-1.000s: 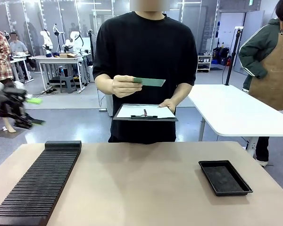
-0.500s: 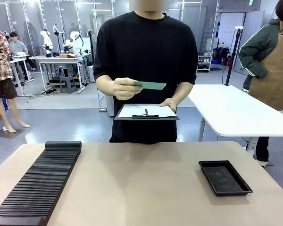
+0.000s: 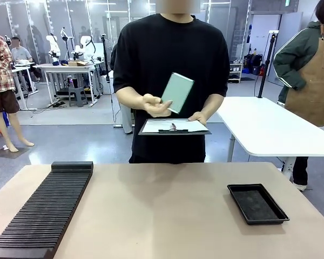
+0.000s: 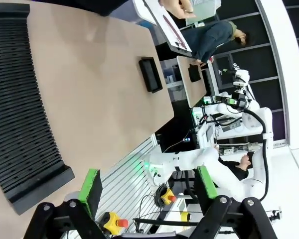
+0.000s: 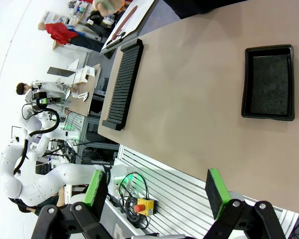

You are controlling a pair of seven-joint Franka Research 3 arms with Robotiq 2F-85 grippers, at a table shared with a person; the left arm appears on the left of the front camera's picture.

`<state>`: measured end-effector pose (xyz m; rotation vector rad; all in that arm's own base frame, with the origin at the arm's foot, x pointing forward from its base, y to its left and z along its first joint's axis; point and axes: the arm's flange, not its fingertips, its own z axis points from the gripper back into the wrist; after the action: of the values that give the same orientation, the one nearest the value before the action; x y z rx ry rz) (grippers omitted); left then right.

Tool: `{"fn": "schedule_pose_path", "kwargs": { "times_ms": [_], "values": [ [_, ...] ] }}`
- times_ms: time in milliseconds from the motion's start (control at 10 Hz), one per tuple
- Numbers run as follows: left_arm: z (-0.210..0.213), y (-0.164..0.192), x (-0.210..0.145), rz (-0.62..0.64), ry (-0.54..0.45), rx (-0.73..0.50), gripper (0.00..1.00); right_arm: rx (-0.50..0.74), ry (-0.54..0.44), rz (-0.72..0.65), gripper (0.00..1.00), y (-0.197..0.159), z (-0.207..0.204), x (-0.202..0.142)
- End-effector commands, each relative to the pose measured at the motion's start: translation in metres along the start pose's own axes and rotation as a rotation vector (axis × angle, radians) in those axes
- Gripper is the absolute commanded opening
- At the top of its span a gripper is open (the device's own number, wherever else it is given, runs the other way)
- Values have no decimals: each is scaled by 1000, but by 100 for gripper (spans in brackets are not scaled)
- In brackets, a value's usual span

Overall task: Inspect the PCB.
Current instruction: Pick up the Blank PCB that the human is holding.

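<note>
Both jaws stand wide apart and hold nothing: the left gripper (image 4: 149, 185) and right gripper (image 5: 155, 190) hang back off the near edge of the table (image 3: 162, 205). Beyond the far edge, the PCB (image 3: 177, 93) is tilted up in the person's hand (image 3: 155, 104), just above a clipboard (image 3: 174, 127). On the table a black rack (image 3: 43, 210) lies at the left and a tray (image 3: 257, 203) at the right, well apart.

Worktop (image 3: 162, 210): long black slotted rack (image 3: 46, 208) at left; shallow black tray (image 3: 257, 203) at right, well apart. Behind far edge: person, PCB (image 3: 177, 93) tilted up in one hand (image 3: 155, 104), clipboard (image 3: 174, 127) in other hand (image 3: 198, 117).
</note>
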<state>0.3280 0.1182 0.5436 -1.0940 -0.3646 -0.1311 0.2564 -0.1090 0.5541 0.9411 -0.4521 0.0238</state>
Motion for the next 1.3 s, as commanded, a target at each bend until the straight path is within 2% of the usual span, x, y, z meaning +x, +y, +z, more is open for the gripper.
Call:
{"fn": "schedule_pose_path", "kwargs": {
  "times_ms": [0, 1200],
  "values": [
    [2, -5, 3, -6, 14, 11, 95, 10, -5, 13, 100, 0, 1, 1],
    [2, -5, 3, -6, 14, 11, 95, 10, -5, 13, 100, 0, 1, 1]
  ]
}}
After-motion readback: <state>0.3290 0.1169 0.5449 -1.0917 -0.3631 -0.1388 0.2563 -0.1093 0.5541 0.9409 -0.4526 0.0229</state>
